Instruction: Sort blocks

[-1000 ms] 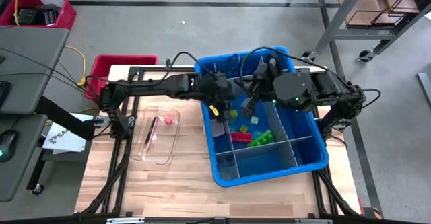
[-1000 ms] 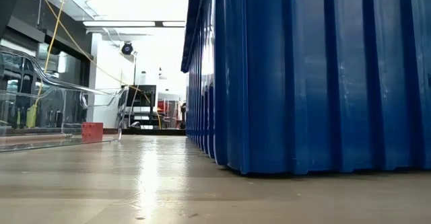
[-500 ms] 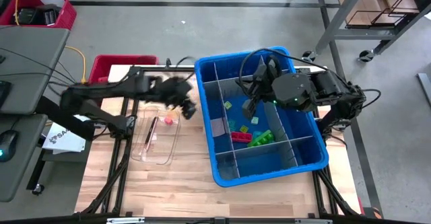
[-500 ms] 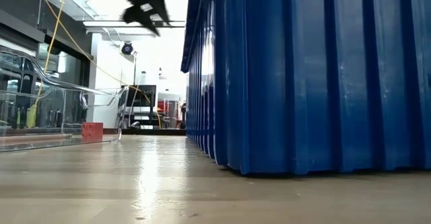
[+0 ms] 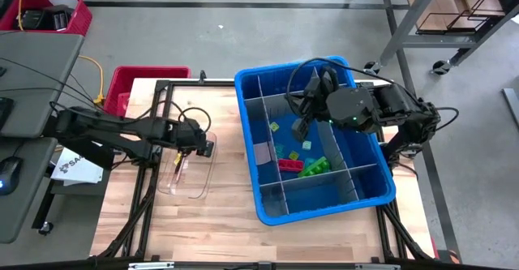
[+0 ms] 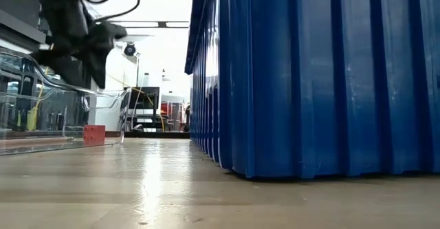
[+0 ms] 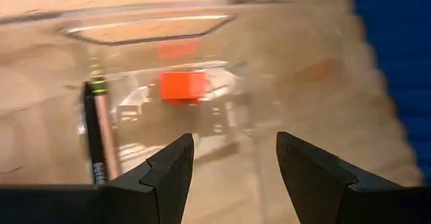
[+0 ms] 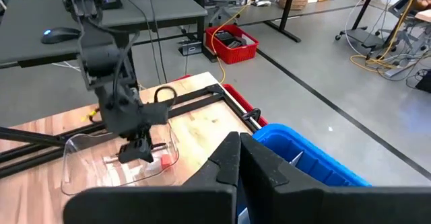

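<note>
the blocks [image 5: 290,158] in the blue bin [image 5: 369,190] look light, hard and slick; pinch flat sides. left gripper [image 5: 191,147], jaws apart and empty, is beside the bin over a clear tray [image 5: 188,187]; right gripper [image 5: 298,129], jaws together, is over the bin.

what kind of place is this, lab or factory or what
Most likely a robotics lab or workshop. A wooden table carries two robot arms beside a blue bin of toy blocks, and around it stand office desks with a mouse, wheeled shelving and cables across a concrete floor.
</note>
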Tool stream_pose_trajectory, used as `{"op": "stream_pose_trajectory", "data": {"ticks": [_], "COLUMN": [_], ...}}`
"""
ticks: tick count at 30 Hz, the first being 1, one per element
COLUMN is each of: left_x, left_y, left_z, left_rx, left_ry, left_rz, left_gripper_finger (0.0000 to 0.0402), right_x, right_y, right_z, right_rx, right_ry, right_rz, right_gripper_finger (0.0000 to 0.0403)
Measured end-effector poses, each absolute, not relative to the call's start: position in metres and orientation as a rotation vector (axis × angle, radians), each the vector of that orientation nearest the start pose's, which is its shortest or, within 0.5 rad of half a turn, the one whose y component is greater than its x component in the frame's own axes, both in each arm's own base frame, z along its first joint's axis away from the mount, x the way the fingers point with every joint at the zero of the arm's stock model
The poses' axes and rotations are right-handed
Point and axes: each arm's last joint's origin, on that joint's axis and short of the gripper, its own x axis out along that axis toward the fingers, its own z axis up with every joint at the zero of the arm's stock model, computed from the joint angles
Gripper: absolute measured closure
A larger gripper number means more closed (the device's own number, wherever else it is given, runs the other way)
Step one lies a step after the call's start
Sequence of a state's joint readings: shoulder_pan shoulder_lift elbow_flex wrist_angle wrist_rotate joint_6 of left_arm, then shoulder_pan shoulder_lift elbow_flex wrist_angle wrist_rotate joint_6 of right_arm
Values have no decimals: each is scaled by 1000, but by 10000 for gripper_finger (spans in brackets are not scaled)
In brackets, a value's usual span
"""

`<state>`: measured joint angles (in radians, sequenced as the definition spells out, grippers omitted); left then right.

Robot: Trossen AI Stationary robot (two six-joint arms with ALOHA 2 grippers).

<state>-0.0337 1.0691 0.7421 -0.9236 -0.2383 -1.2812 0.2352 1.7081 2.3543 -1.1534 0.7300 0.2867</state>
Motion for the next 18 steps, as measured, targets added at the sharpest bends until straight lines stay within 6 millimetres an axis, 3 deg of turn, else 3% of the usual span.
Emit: {"op": "stream_pose_trajectory", "data": {"ticks": [9, 18], "left_x": [182, 208], "left_y": [13, 29], "left_z": [186, 167], "left_rx": [-882, -894], "left_ry": [1012, 965], "left_rz": [1111, 1102], "left_gripper_finger": [194, 194], "right_x": [291, 292], "right_y": [44, 44], "right_z": [518, 518], "right_rx": [46, 67], "right_ry": [373, 362], "right_rz": [-560, -566], "right_gripper_finger": [403, 403]}}
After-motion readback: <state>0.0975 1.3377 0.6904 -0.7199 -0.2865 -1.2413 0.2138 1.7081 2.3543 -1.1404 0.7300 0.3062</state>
